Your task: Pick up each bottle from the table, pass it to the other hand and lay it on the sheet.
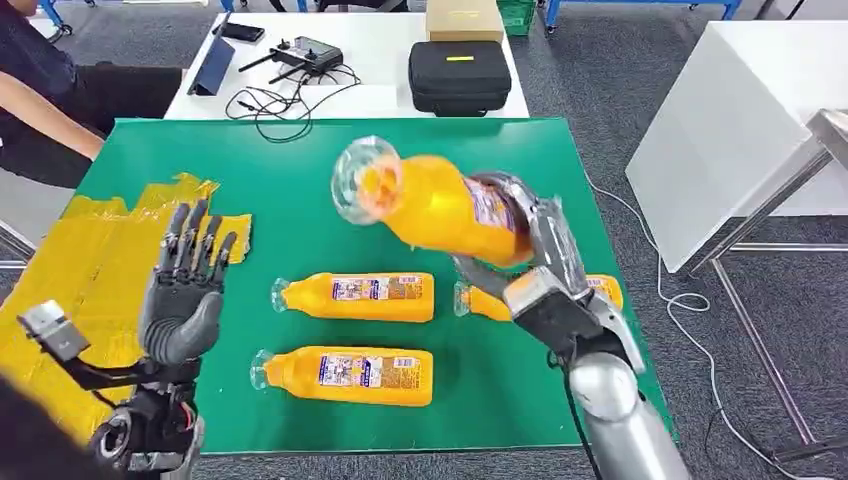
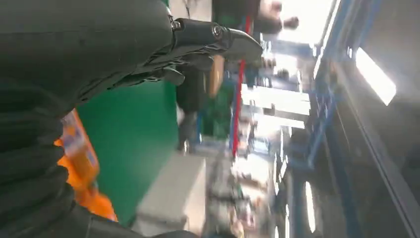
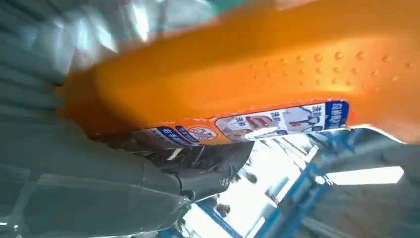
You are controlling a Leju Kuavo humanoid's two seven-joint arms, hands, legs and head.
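The right hand (image 1: 535,255) clamps a raised bottle (image 1: 440,205), cap toward nine o'clock. The left hand (image 1: 185,290) moves, fingers apart. A misjudged handover could drop it onto the bottles (image 1: 355,297) below.

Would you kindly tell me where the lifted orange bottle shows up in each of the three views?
Head view: lifted bottle at centre, gripped by the right hand.
Left wrist view: cannot tell; the orange at the lower left may be another bottle.
Right wrist view: its body spans the upper half.
Shared landmark: the green table.
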